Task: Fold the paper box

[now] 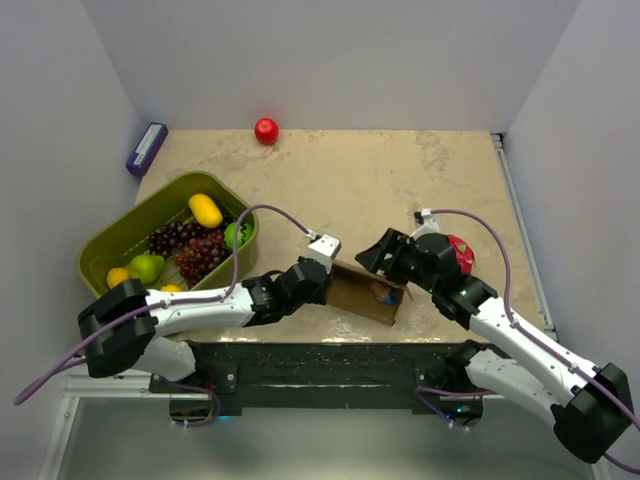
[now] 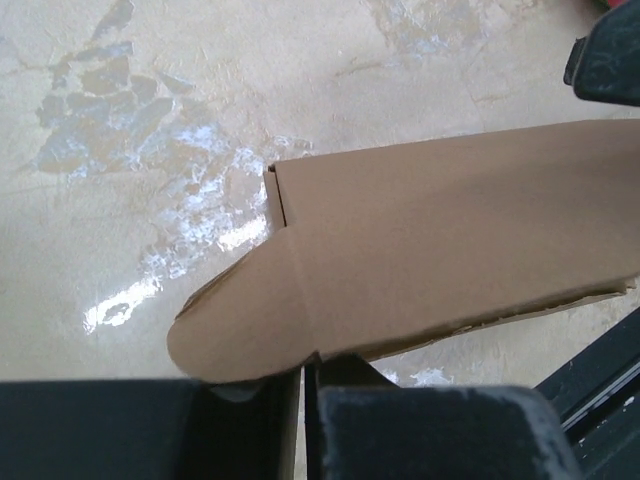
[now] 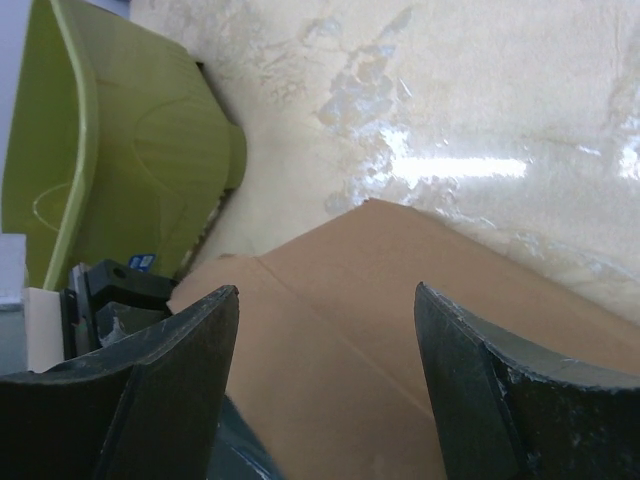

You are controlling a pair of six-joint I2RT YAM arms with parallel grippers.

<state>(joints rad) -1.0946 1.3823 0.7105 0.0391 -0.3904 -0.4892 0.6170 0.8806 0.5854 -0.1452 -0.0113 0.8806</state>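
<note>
The paper box (image 1: 366, 293) is plain brown cardboard, partly folded, lying near the table's front edge between my two arms. My left gripper (image 1: 322, 279) is at its left end. In the left wrist view the left gripper (image 2: 303, 378) is shut on a thin flap edge of the box (image 2: 450, 230), whose rounded tab sticks out to the left. My right gripper (image 1: 388, 258) is open above the box's right end. In the right wrist view the right gripper (image 3: 325, 300) stands wide apart over the brown panel (image 3: 400, 330), holding nothing.
An olive-green basket (image 1: 100, 255) with grapes, a lemon and other fruit sits at the left; its wall shows in the right wrist view (image 3: 130, 150). A red apple (image 1: 266, 130) and a purple box (image 1: 146, 148) lie at the back. A red object (image 1: 463, 252) lies by the right arm.
</note>
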